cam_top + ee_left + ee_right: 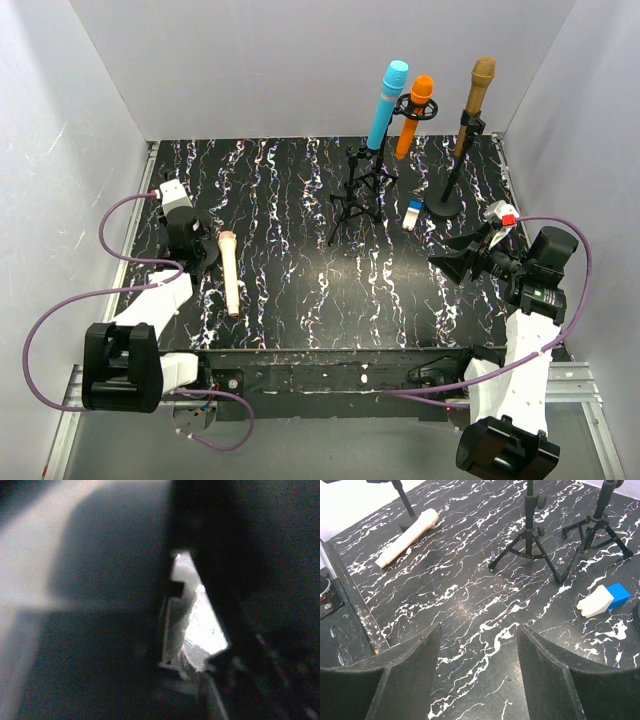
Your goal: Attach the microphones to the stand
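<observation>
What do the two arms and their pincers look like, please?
Both arms, left arm and right arm, have white shells with black joints, each trailing a looping purple cable. The left pincer and right pincer are black; a red tab marks the right wrist.

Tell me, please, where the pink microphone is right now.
In the top view, the pink microphone lies flat on the table's left side, beside the left gripper.

The left tool points down, its jaw gap unreadable; the right tool hovers, spread apart.
</observation>
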Controlling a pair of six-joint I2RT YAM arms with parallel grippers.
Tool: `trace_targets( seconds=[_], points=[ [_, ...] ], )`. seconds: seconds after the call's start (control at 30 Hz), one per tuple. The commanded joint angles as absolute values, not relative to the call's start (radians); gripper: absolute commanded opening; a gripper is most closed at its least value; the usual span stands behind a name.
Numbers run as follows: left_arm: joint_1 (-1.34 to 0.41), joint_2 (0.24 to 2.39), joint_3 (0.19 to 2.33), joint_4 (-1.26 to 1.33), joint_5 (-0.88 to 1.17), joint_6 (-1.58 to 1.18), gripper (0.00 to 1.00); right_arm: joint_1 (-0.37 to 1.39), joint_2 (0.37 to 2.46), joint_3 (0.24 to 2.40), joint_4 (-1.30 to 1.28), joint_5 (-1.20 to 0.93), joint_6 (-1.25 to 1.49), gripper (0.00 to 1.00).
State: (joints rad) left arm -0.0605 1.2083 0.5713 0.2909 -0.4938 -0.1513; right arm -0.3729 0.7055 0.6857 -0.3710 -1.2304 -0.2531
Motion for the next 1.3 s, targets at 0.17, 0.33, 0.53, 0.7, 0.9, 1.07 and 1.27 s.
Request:
trace_targets(
  seconds=[0.17, 0.33, 0.53, 0.7, 0.9, 1.07, 1.27],
  points=[
    [-0.06, 1.154, 0.641, 0.284, -0.402, -0.101, 0.0, -0.379, 0.698, 0.692, -0.345, -1.236, -0.239, 0.69],
    [-0.06, 1.103, 0.637, 0.287, -0.509, -0.063, 0.0, -0.38, 0.699, 0.69, -0.342, -1.239, -0.235, 0.69],
    [-0.06, 1.098, 0.646, 0.268, -0.473, -0.081, 0.0, -0.38, 0.7, 0.687, -0.339, -1.238, -0.233, 0.69],
    [-0.061, 1.095, 0.644, 0.258, -0.453, -0.089, 0.0, -0.379, 0.699, 0.687, -0.336, -1.236, -0.232, 0.69],
    [-0.06, 1.086, 0.643, 0.247, -0.439, -0.091, 0.0, -0.382, 0.696, 0.687, -0.336, -1.236, -0.232, 0.69],
    [-0.06, 1.074, 0.643, 0.238, -0.428, -0.091, 0.0, -0.382, 0.698, 0.687, -0.336, -1.238, -0.23, 0.69],
    [-0.06, 1.071, 0.641, 0.23, -0.425, -0.092, 0.0, -0.38, 0.695, 0.687, -0.336, -1.239, -0.232, 0.69]
  ],
)
